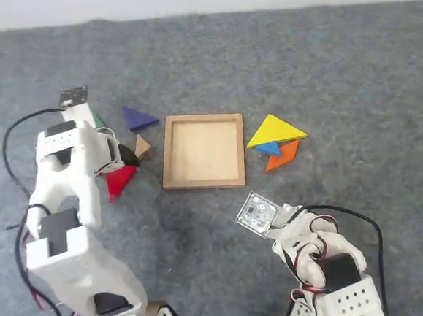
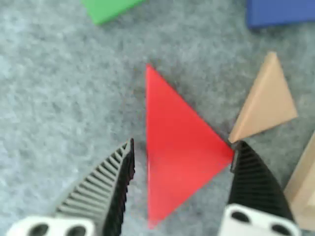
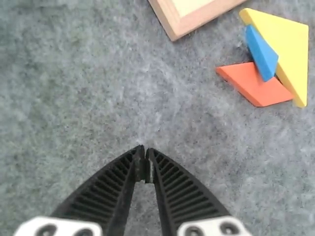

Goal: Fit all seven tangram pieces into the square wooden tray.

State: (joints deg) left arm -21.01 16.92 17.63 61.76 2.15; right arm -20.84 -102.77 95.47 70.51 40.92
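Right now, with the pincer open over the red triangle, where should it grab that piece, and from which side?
Probably from straight above: the red triangle lies flat on the felt. The left pincer straddles it, one finger by the long edge, the other at the opposite corner, so pinch across there. The tan triangle crowds that corner.

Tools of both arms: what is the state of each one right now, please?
Left tool: open, straddling the red triangle, not closed on it.
Right tool: closed, holding nothing.
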